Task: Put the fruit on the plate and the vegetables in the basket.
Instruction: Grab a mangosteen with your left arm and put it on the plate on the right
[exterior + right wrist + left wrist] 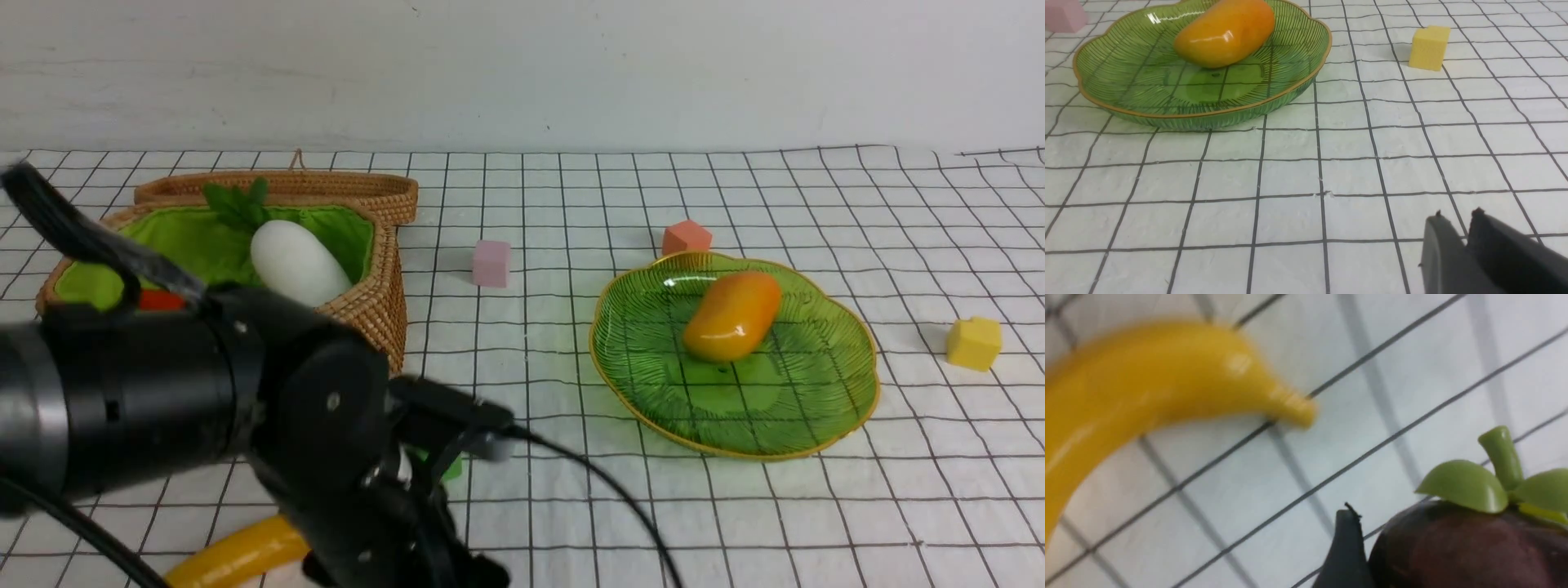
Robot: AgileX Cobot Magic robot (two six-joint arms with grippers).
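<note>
Two pincers: right pincer [1457,216] almost pressed together; left pincer [433,555] holding mangosteen [1466,547].

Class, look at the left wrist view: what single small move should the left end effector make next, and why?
Probably move the left end effector toward the plate with the mangosteen. One finger sits right beside it, while the second finger is out of view. The mangosteen is a fruit not yet on the plate, where only the mango lies.
</note>
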